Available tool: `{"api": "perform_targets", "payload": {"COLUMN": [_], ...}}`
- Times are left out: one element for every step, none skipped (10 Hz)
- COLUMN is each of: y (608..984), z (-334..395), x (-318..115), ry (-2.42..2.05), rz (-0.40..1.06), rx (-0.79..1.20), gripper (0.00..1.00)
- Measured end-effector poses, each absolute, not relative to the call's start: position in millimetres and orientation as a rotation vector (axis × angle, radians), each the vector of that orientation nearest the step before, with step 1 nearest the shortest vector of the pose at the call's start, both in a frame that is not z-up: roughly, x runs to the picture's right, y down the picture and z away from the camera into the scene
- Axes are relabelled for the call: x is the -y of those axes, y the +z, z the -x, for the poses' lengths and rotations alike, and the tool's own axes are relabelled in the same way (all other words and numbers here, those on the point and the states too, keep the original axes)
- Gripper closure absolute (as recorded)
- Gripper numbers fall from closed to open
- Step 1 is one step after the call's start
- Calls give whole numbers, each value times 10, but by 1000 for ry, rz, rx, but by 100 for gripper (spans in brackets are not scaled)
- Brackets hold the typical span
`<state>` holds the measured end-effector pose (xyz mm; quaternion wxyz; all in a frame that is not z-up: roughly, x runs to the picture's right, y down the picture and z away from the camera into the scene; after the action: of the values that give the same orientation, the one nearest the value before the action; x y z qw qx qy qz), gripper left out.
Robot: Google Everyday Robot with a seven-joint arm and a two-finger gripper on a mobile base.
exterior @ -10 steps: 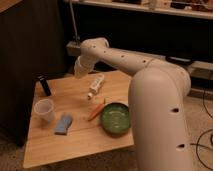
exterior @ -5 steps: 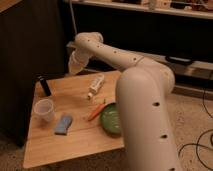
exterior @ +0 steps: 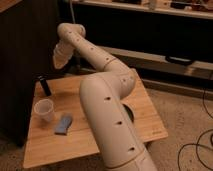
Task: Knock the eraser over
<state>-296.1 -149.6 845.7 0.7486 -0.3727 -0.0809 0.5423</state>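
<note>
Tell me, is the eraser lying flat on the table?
No, the eraser stands upright on the table behind the cup, with the gripper hanging above it, not touching.

Gripper [exterior: 59, 61] further left (arm [exterior: 107, 75] too); nearer eraser [exterior: 45, 85]

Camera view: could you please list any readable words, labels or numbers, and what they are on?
None can be read. The eraser, clear cup and blue pad show no marking; the shelf items behind are too small to make out. The gripper, above the back edge of the table near the eraser, shows no label.
</note>
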Motion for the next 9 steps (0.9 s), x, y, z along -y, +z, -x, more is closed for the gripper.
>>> {"api": "perform_targets", "payload": {"y": [8456,8457,8456,8457,8460,8458,8475,8482,8468], "z": [3040,3092,3108,3104,3094,3105,3177,3258,3347], "x": [1513,1523,1526,1527,1531,1530,1511,1463,1398], "ry": [1167,1154,1150,1151,1152,1149,1131,1108,1084], "rz": [820,823,824,823,822,824,840,850,854], "rx": [183,187,189,188,188,193,244,303,375], "gripper": [100,100,100,100,100,100,100,100,100]}}
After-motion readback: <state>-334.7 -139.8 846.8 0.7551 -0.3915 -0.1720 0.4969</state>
